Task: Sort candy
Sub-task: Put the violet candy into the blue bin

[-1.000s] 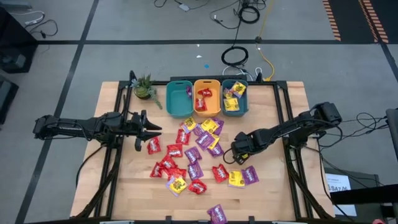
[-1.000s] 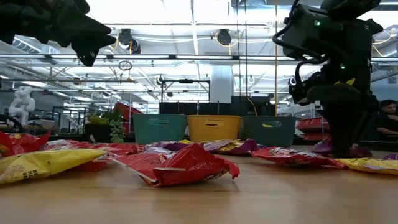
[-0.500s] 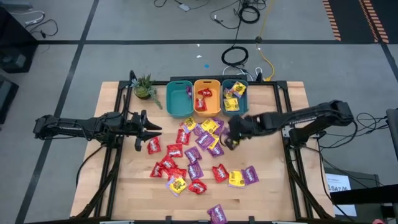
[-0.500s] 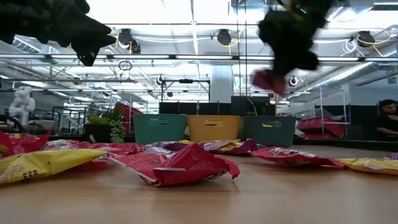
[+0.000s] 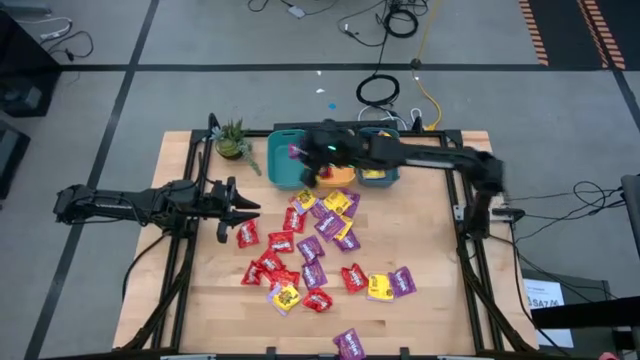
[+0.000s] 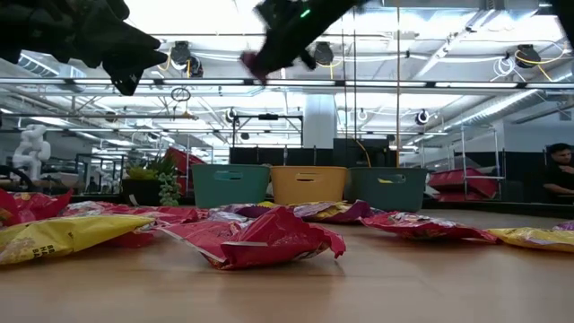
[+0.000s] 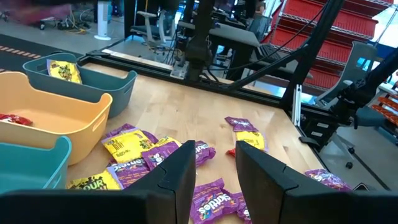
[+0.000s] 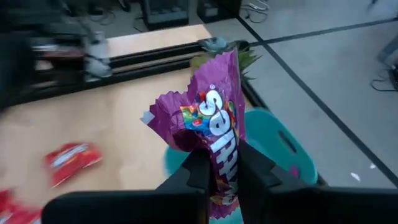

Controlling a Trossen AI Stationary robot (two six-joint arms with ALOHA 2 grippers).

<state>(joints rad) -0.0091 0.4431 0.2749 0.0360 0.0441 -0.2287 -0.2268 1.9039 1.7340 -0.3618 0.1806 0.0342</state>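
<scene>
I have the right gripper [image 8: 222,177] pinched on a shiny purple candy packet [image 8: 214,130] above the leftmost teal plastic bin [image 5: 287,160]; I'd centre over it before letting go. The left gripper [image 5: 243,209], fingers narrowly apart and empty, waits beside the scattered packets.

— What do I have at the far edge of the tabletop [image 5: 420,240]?

— Three bins in a row: a teal bin [image 5: 283,160], an orange bin [image 6: 308,185], another teal bin [image 6: 387,188]. A small potted plant [image 5: 232,139] stands just beside them. Cables [image 5: 378,90] lie coiled on the floor beyond.
</scene>
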